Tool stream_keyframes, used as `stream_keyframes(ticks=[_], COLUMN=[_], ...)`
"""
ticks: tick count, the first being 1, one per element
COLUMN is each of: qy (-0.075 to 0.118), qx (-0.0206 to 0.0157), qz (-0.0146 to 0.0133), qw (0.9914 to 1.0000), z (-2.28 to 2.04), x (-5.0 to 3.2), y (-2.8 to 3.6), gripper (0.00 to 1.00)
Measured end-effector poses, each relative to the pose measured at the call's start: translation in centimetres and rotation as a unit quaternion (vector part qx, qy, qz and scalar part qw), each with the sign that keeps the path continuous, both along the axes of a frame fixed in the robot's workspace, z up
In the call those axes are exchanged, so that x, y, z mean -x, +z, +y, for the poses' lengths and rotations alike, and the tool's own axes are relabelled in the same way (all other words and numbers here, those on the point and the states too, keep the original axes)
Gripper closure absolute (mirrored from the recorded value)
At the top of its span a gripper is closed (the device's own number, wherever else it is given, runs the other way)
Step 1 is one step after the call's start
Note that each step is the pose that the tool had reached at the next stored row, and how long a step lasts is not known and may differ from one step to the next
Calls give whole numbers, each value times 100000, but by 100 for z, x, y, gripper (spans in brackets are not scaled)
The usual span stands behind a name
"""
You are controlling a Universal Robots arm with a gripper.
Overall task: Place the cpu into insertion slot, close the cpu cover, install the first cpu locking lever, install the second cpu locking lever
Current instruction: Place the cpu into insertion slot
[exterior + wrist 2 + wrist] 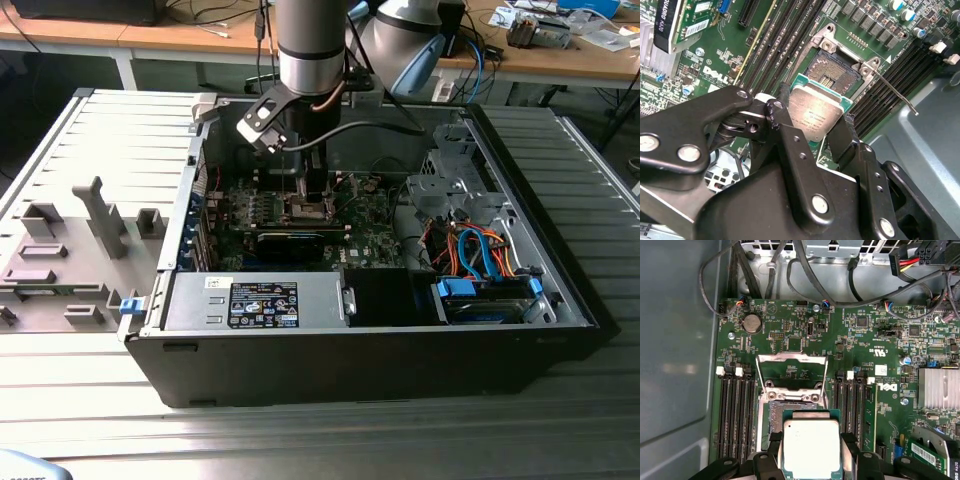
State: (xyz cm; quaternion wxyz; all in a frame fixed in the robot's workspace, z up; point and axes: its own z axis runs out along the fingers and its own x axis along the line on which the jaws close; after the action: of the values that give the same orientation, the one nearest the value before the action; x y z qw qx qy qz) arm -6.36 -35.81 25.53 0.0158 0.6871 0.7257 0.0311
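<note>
Right up close in both wrist views, my pincer (815, 120) (810, 455) has its two black fingers (785, 107) closed partway against opposite edges of the cpu (817, 112) (811, 447). I have the chip gripped flat, silver top facing the cameras and green edging showing around it. It hangs over the near side of the insertion slot (835, 70) (790, 407) and is not seated; the dark contact field of the socket lies bare beyond it. I cannot tell how high the chip rides above the rim.

Past the socket, the cpu cover (790, 358) is swung open, and green board shows through its square window. In the second wrist view one locking lever (895, 90) stands free, a thin rod slanting out over the neighbouring memory slots (785, 30) (735, 415), which flank the socket on both sides. Further out on the motherboard (805, 335) I see a coin battery (752, 323), a finned heatsink (939, 387), and black cables (805, 270) draped along the far edge.

From the exterior view, the arm reaches straight down into the open computer case (350, 350), with the pincer (315, 195) low over the board, just behind a long black card (290, 243). Blue cables (480, 250) crowd the exterior view's right of the case. It sits on a ribbed grey desk (300, 440), with a grey fixture tray (70, 250) to the exterior view's left.
</note>
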Motion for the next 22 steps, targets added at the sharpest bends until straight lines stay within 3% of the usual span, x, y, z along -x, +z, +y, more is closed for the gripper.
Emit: stream_keyframes(ticks=[22], qy=[-1], qx=[-2], qz=[-3], qw=[100000], z=[0], x=[0], y=[-45], gripper=[45])
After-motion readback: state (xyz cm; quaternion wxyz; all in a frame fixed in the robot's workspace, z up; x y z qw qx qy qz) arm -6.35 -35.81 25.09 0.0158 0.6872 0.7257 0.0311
